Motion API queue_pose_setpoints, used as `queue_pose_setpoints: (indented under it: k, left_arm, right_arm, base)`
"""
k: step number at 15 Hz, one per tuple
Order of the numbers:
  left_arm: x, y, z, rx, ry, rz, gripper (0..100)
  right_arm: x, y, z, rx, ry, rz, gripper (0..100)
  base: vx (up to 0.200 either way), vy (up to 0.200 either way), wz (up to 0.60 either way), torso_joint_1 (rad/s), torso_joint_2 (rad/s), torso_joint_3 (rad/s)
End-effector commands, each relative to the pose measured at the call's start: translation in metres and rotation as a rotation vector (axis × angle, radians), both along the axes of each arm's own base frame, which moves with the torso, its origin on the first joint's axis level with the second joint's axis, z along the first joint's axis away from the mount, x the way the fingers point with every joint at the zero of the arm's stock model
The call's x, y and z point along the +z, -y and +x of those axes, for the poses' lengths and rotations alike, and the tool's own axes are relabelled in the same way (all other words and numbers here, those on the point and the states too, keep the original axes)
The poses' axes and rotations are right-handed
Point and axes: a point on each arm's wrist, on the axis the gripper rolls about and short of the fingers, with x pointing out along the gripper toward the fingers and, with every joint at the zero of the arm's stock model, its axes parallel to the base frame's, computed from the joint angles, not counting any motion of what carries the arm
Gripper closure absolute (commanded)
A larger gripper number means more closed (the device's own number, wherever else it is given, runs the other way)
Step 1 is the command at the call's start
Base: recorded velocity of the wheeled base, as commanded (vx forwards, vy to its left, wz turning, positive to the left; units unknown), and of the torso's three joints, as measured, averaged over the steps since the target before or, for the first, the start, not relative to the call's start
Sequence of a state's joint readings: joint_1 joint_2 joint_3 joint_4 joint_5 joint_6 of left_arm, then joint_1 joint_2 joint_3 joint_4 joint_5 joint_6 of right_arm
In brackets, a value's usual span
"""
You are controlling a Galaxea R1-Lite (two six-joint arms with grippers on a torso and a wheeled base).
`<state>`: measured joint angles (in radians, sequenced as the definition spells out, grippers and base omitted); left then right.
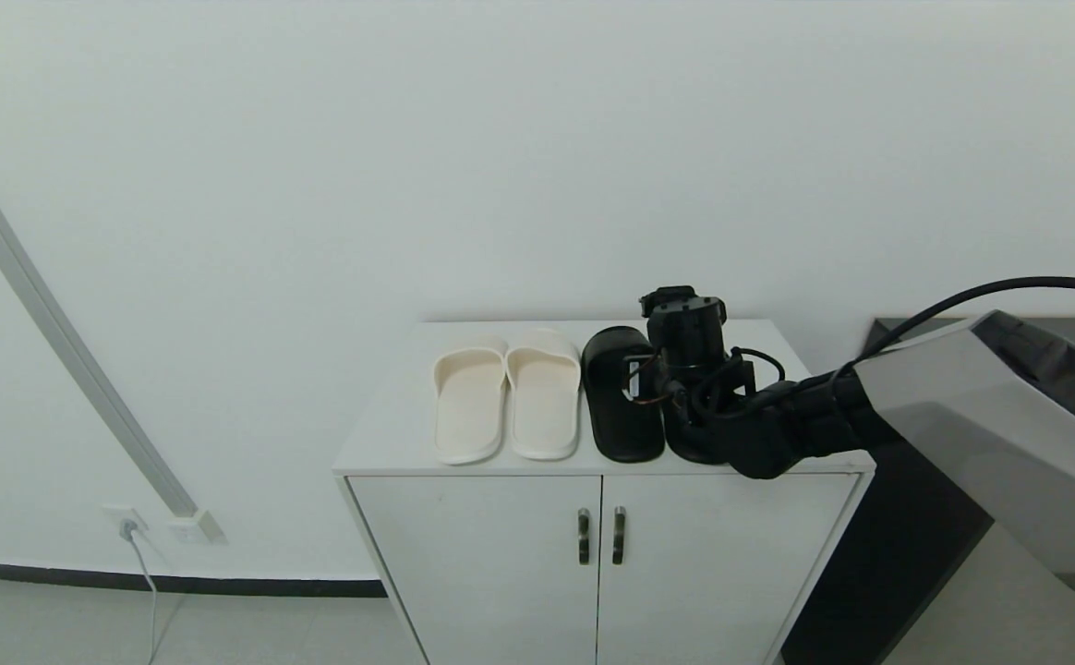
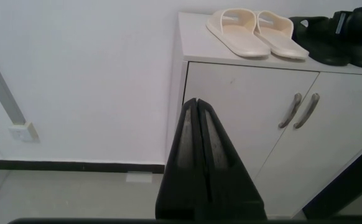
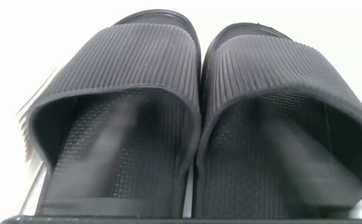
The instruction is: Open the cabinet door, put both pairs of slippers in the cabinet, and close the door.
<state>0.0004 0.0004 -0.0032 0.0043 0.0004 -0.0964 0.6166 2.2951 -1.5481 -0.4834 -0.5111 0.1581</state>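
Both white cabinet doors [image 1: 473, 563] are shut, so the coming move turns on the slim upright metal handles [image 1: 584, 536] at the centre seam. My left pincer [image 2: 196, 155], tips pressed together, hangs at door height off the cabinet's left side with the handles ahead of it; I judge the right the better-placed arm. My right pincer [image 1: 685, 356] sits over the matte black ribbed-strap slippers [image 1: 622, 397] on the top surface [image 1: 390, 434]; its tips are apart. Just beside lie the smooth cream moulded slippers [image 1: 468, 402], long axes front to back.
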Motion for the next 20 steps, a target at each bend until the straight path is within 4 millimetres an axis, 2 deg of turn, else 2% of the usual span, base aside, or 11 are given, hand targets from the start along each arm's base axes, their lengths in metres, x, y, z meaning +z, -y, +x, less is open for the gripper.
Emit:
queue_pose_setpoints:
  k: [1,6,10,12,14,15,16,17,20]
  left_arm:
    - [0.0,0.0,0.0,0.001,-0.002,0.0,100]
    - [0.0,0.0,0.0,0.001,0.0,0.0,100]
    - [0.0,0.0,0.0,0.001,0.0,0.0,100]
    - [0.0,0.0,0.0,0.001,-0.002,0.0,100]
    - [0.0,0.0,0.0,0.002,0.0,0.001,100]
    - [0.0,0.0,0.0,0.001,0.0,0.001,100]
    - [0.0,0.0,0.0,0.002,-0.002,0.001,100]
    - [0.0,0.0,0.0,0.001,-0.002,0.001,100]
    - [0.0,0.0,0.0,0.001,0.001,0.001,100]
  right_arm:
    - [0.001,0.0,0.0,0.0,0.002,0.002,100]
    - [0.004,0.0,-0.001,0.002,0.01,0.007,100]
    - [0.043,0.012,-0.02,0.005,0.059,0.036,100]
    - [0.068,0.026,-0.04,0.015,0.086,0.032,100]
    - [0.079,0.035,-0.06,0.08,0.082,0.032,100]
    - [0.087,0.05,-0.086,0.182,0.068,0.014,100]
    - [0.087,0.056,-0.096,0.224,0.059,0.0,100]
    - [0.087,0.069,-0.121,0.361,0.035,-0.019,100]
    - [0.085,0.094,-0.164,0.629,0.003,-0.016,100]
  base:
    - [0.0,0.0,0.0,0.0,0.0,0.0]
    - [0.0,0.0,0.0,0.0,0.0,0.0]
    - [0.0,0.0,0.0,0.0,0.0,0.0]
    - [0.0,0.0,0.0,0.0,0.0,0.0]
    - [0.0,0.0,0.0,0.0,0.0,0.0]
    - [0.0,0.0,0.0,0.0,0.0,0.0]
    - [0.0,0.0,0.0,0.0,0.0,0.0]
    - [0.0,0.0,0.0,0.0,0.0,0.0]
    - [0.0,0.0,0.0,0.0,0.0,0.0]
